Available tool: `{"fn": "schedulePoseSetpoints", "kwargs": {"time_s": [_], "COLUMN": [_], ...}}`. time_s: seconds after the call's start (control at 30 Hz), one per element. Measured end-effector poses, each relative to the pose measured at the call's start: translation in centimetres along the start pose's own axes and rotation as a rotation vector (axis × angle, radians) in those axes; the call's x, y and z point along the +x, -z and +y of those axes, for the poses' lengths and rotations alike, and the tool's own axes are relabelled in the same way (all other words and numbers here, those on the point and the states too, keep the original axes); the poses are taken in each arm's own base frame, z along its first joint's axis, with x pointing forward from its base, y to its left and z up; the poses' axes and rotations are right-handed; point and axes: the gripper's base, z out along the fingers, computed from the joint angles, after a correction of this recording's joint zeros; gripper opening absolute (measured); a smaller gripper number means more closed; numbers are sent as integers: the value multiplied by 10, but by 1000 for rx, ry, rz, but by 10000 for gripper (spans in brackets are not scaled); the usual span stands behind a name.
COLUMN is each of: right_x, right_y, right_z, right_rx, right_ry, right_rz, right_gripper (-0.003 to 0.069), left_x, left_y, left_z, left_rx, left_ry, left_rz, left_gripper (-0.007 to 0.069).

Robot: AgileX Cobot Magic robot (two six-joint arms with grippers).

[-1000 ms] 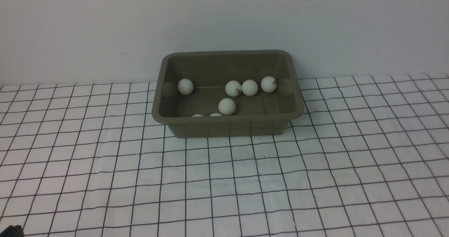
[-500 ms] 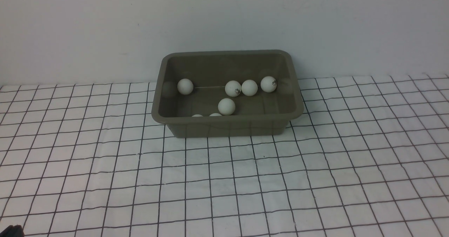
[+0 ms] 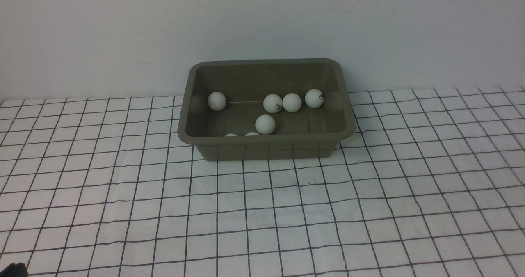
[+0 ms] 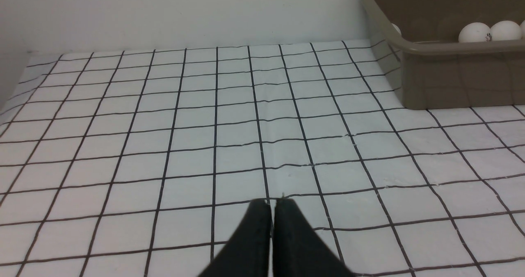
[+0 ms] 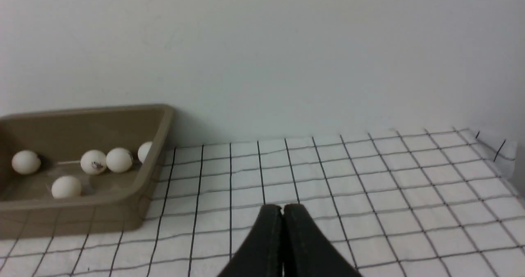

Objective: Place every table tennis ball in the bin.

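From my seat I see all seven balls (image 3: 265, 124) inside the bin (image 3: 266, 140), two of them mostly hidden behind its near wall; the bin stands upright on the gridded cloth (image 3: 262, 203), close to the wall (image 3: 262, 18). My left gripper (image 4: 272, 211) and right gripper (image 5: 283, 215) both have their fingers pressed together with nothing between them, well apart from the bin. I judge the job done, so I would leave both arms where they are

If I had to lift a ball again, I would expect it to be very light, hollow and smooth, firm but easy to dent, and quick to roll off or squirt out of a lopsided pinch. I would take it across its widest part, with even, gentle pressure, and keep my fingertips off the bin's rim
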Motion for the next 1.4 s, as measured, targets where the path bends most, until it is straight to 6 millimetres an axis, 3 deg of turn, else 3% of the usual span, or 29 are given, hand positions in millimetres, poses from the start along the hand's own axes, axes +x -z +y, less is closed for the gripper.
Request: {"fn": "schedulePoseSetpoints", "kwargs": {"time_s": [0.23,0.4,0.57,0.8,1.1,1.4], "right_x": [50,74,83,93,123,121], "right_y": [-18,-14,-3,4,-6,-7], "right_z": [-3,-5,-6,-7,-8,-8], "right_rx": [2,3,1,7,10,5], "right_ry": [1,13,19,21,17,4], "right_rz": [69,46,-38,-20,54,5], "right_gripper": [-16,-16,-16,-16,-16,-16], "left_x": [0,0,0,0,0,0], "left_y": [0,0,0,0,0,0], "left_z": [0,0,0,0,0,0], "left_rx": [0,0,0,0,0,0], "left_ry": [0,0,0,0,0,0], "left_rz": [0,0,0,0,0,3], "left_gripper": [-4,-4,-4,-4,-4,-4]}}
